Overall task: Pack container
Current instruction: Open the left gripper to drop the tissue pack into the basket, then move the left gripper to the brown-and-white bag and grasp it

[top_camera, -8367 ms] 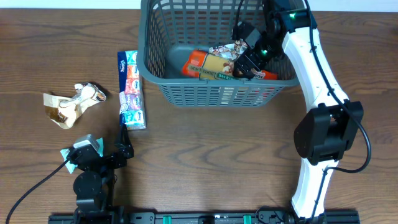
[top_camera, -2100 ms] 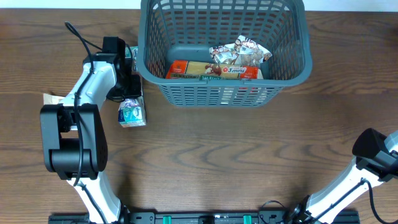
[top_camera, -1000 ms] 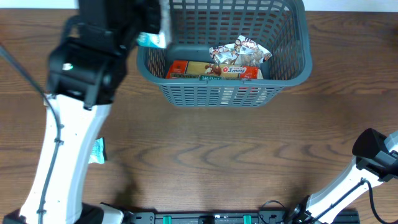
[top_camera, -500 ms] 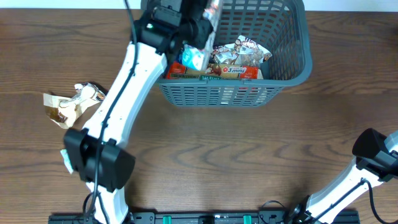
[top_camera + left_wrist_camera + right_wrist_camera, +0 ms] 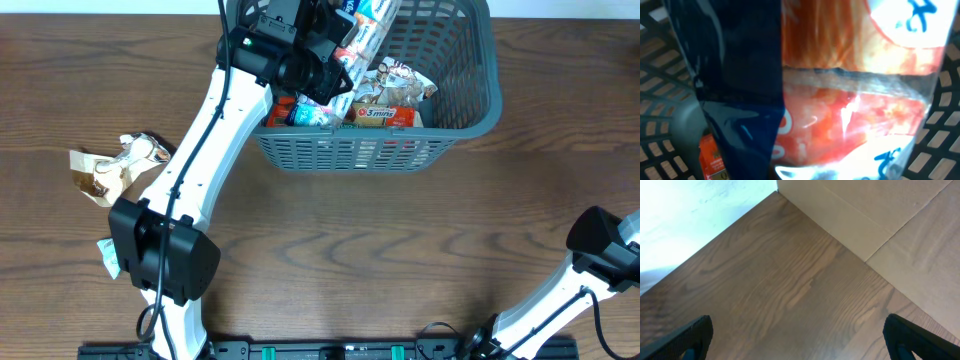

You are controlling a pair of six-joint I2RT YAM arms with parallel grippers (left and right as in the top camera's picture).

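The container (image 5: 352,152) is a dark grey slotted basket at the table's far middle. My left gripper (image 5: 325,66) reaches in over its left wall, shut on a long strip of snack packets (image 5: 366,32). The strip slants from the far rim down to its teal end (image 5: 310,115) by the floor. In the left wrist view the strip (image 5: 840,100) fills the frame and hides my fingers; the container's lattice (image 5: 660,65) shows behind. An orange box (image 5: 385,116) and a crumpled packet (image 5: 388,82) lie inside. My right gripper (image 5: 800,335) stands open over bare wood.
A crumpled brown-and-white packet (image 5: 115,168) lies on the table at the left. A small teal packet (image 5: 105,258) sits by the left arm's base. The right arm's elbow (image 5: 600,245) stands at the right edge. A pale wall (image 5: 865,215) borders the table near my right gripper.
My left arm has swung from left of the basket to inside it, carrying the strip. In the last half second the strip has tilted and its lower end has sunk toward the floor.
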